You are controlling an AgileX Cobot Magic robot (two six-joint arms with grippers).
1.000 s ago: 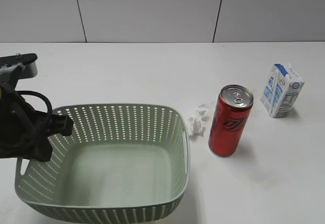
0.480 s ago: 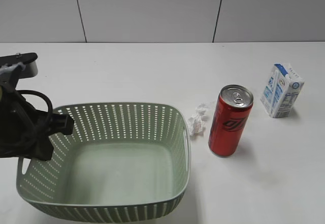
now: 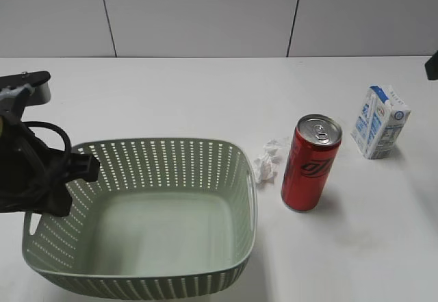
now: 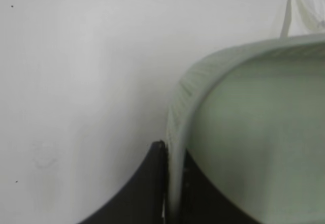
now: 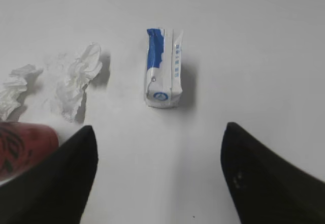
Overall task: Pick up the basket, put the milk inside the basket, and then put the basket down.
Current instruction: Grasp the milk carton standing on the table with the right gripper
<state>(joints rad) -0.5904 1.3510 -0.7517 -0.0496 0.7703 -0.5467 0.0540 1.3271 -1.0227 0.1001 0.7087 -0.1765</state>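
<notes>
At the same height as in the earlier frame, the pale sage-green slotted plastic basket (image 3: 144, 213) hangs by its wall, pinched in the left gripper (image 4: 170, 183); right gripper (image 5: 157, 176), spread wide, hovers above the small white-and-blue milk carton (image 5: 163, 67), straight ahead between its fingers

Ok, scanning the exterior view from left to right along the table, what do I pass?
Left gripper at the basket's left wall → basket → crumpled tissue → red can → milk → a dark sliver of the right arm at the frame's edge.
</notes>
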